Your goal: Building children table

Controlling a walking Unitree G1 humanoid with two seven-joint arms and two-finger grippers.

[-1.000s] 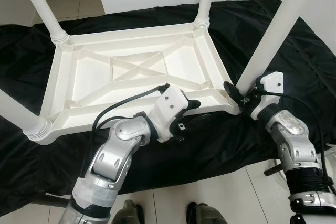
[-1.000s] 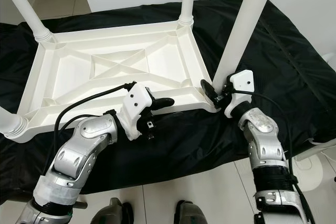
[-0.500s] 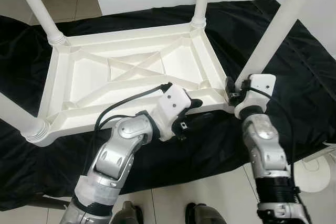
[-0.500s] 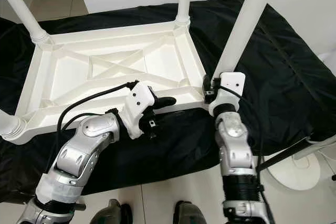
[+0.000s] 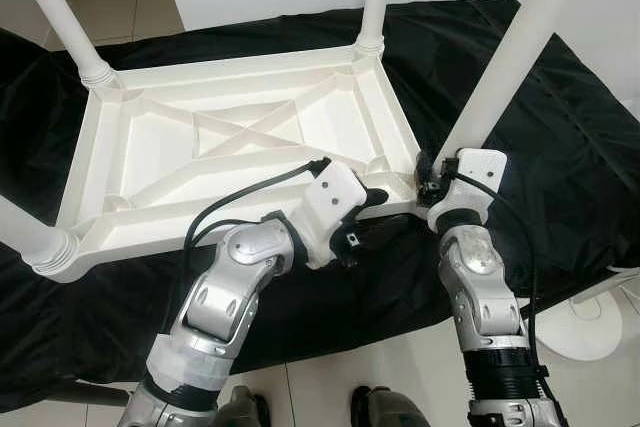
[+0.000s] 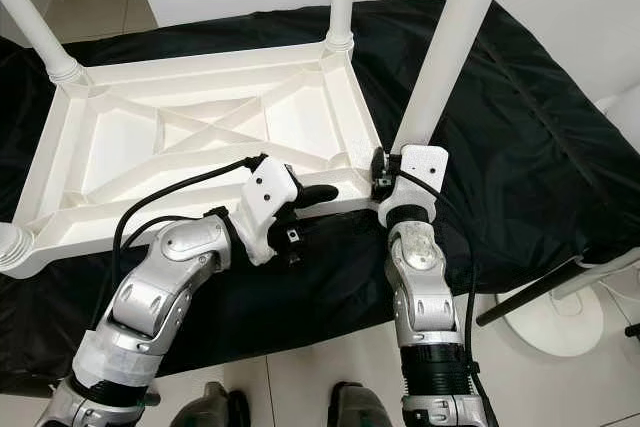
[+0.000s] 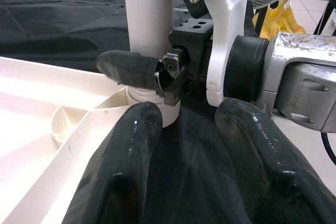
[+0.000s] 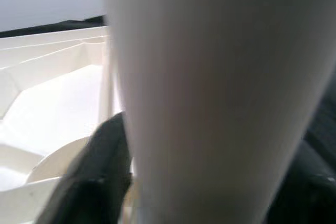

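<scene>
A worktop draped in a loose, creased black cloth point(image 5: 560, 117) carries the work; the cloth hangs over the near edge down toward the pale tiled floor point(image 5: 330, 387), and its folds run out to the far corners on both sides. Directly on the cloth lies an upside-down white plastic children's table top point(image 5: 230, 137), a rectangular moulded tray with a raised rim and crossed stiffening ribs on its underside, set at a slight angle to the worktop's near edge. Round white plastic legs point(image 5: 510, 57) stand upright from its corner sockets. On the floor at the right stands a round white base point(image 6: 555, 322) with a white pole.
</scene>
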